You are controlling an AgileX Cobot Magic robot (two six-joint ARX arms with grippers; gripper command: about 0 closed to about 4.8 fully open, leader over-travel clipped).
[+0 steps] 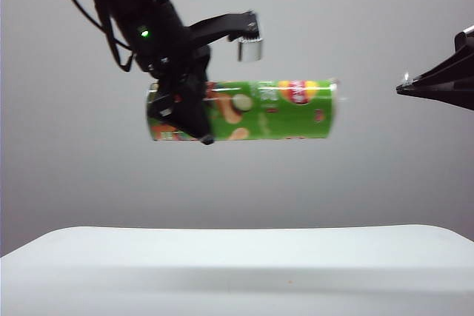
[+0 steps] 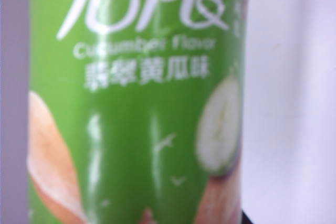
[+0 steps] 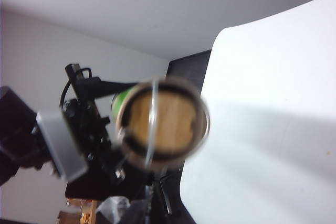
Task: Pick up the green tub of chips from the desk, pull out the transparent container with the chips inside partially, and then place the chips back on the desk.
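We log the desk [image 1: 237, 257] as a wide white slab across the bottom of the exterior frame, bare beneath the work. Well above it, centre-left, the green tub of chips [image 1: 266, 112] hangs level in the air, its open mouth toward the right. The left gripper [image 1: 194, 109] comes down from the upper left and clamps the tub near its left end, jaws spread to the can's width and pinching its wall; the left wrist view shows only the green label [image 2: 136, 98] up close. At the right edge the right gripper [image 1: 404, 88] sits apart from the mouth, jaws pressed together, a scrap of thin clear plastic at their tips. The right wrist view looks straight into the tub's mouth [image 3: 161, 124], where the chips [image 3: 157, 121] show tan behind a thin clear edge, which we take for the transparent container [image 3: 152, 121]. Judgement: tub light, stiff, glossy, apt to slip; tray thin and flexible, chips brittle, so pinch the tray's rim gently and draw straight out
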